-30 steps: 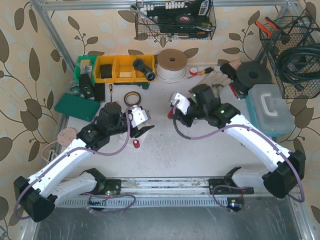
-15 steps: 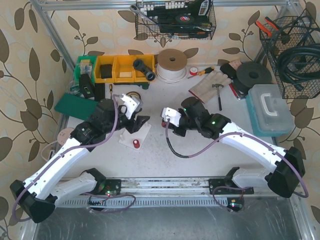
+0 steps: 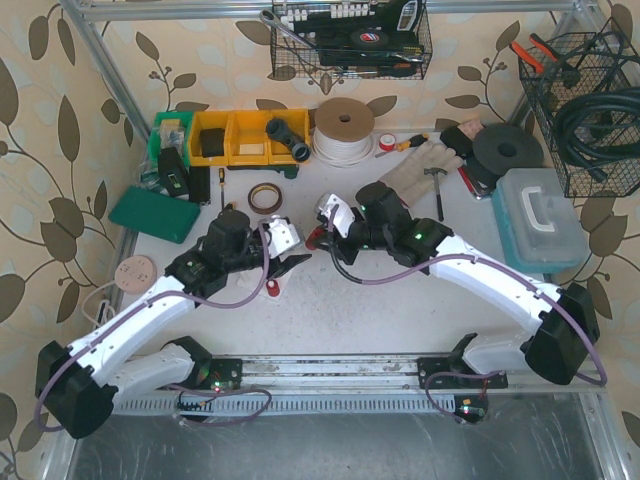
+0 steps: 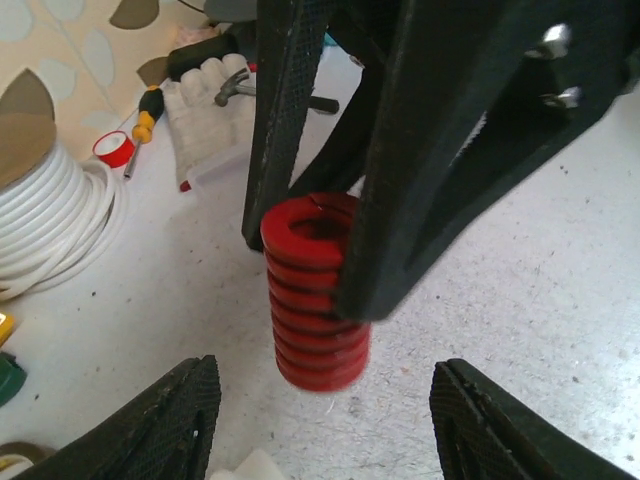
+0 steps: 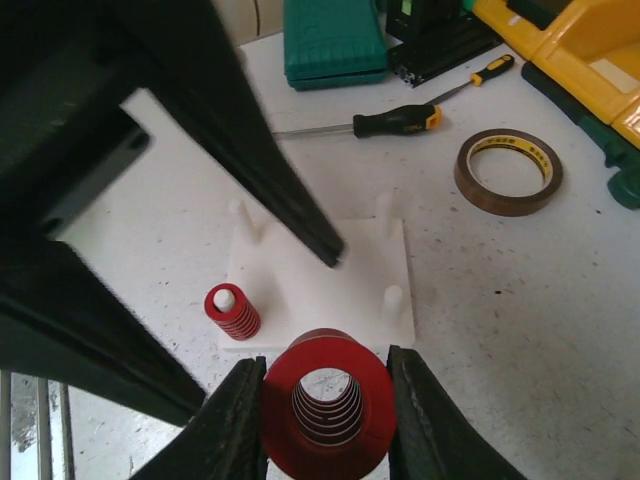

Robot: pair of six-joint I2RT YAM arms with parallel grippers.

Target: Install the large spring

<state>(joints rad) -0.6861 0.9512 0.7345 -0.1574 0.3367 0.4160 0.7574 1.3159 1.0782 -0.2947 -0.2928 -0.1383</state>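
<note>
My right gripper is shut on the large red spring, gripping it by its sides with its bore open to the camera. It hangs high up off the right edge of the white peg plate. A small red spring sits on the plate's near-right peg; the other three pegs are bare. In the top view the large spring is right of my left gripper. My left gripper is open and empty, its jaws wide apart facing the spring, with one finger over the plate.
A brown tape roll and a screwdriver lie behind the plate. A white cable coil, yellow bins, gloves with a hammer, a green case and a plastic box ring the work area.
My right gripper has carried the large spring leftward, towards the plate and my left gripper. My left gripper swung back, then returned to the plate's right side, still open.
</note>
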